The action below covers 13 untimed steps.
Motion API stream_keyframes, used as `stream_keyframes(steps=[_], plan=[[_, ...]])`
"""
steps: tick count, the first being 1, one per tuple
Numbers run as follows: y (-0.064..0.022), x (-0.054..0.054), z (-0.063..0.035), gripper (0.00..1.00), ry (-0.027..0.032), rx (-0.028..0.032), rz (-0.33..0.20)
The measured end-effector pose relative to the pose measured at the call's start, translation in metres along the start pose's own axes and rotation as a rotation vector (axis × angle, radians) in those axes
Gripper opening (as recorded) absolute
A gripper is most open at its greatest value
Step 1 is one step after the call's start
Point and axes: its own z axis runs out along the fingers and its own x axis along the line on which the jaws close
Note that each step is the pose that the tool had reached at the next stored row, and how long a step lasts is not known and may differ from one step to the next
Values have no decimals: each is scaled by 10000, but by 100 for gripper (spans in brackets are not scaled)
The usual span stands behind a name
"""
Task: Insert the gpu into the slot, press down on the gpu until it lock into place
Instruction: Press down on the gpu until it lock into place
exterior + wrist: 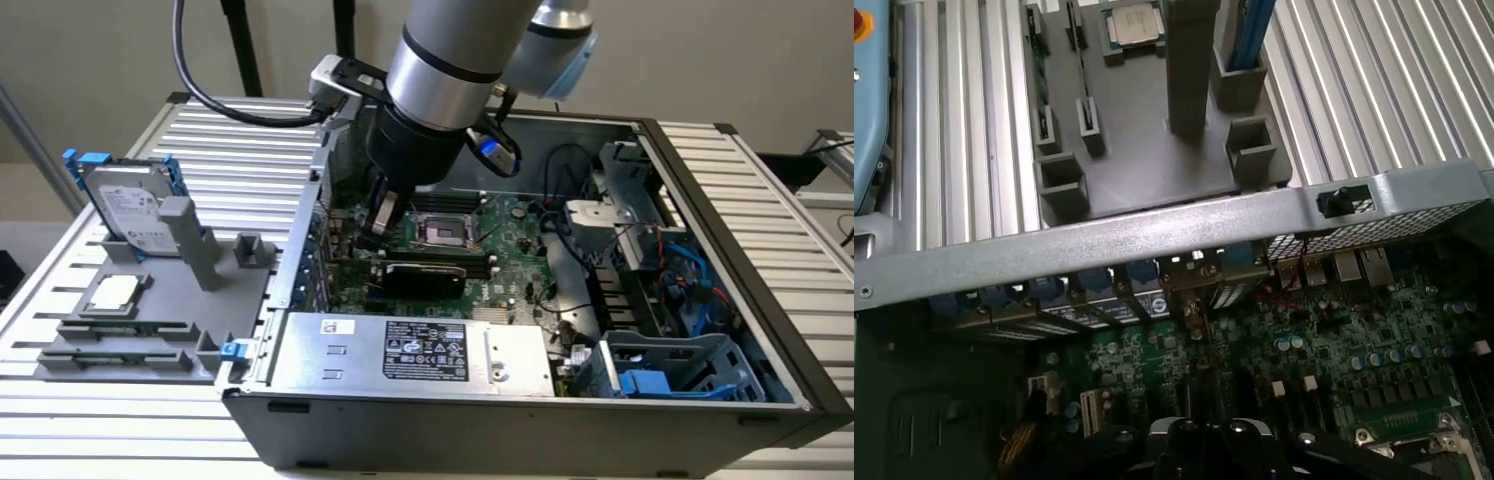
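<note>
Pincer (375, 235): clenched, with no sign that it grasped anything, lowered into the open computer case (534, 420) on the end of the arm (447, 60). It stood at the end of the card (424, 277) towards the exterior view's left, touching or just beside it; I could not tell which.

Case: lay on its side on a ribbed metal table (747, 200), with the green main board (514, 250) exposed.

Power supply (414, 350): silver box along the near wall, just beside the card.

Card: black, upright on its long edge on the main board, between the power supply and the processor socket (438, 232). It appeared to be already in its place, so I judged the step in hand to be the pressing down.

Advice for the press: bear straight down on the card's top edge with the shut fingertips, near the middle of its length, so that neither end lifts; keep off the socket and the cables (561, 175); push steadily, without jabbing.

Grey tray (174, 300): outside the case, holding a hard drive (131, 215) and a processor chip (114, 293), well apart from the work.

Hard to make out: the slot lay hidden under the card, and no catch could be seen. In the wrist view the pincer (1204, 445) was cut off and dark, and the card below it was lost in shadow.
</note>
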Motion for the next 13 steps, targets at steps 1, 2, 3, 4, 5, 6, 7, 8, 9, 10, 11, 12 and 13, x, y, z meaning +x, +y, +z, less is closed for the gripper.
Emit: stream_keyframes(steps=[1,2,3,4,5,6,7,8,9,10,11,12,13], plan=[[0,0,0,11,-19,161,-11],[0,0,0,11,-41,330,-24],[0,0,0,11,-61,495,-37],[0,0,0,11,-86,657,-51],[0,0,0,11,-109,809,-66],[0,0,0,11,-133,945,-80],[0,0,0,11,-157,1084,-94],[0,0,-1,11,-176,1203,-106],[1,0,-2,11,-200,1327,-119],[1,0,-2,11,-222,1446,-131],[1,0,-3,11,-243,1562,-142],[2,0,-4,11,-261,1671,-152],[2,0,-6,11,-281,1775,-163]])
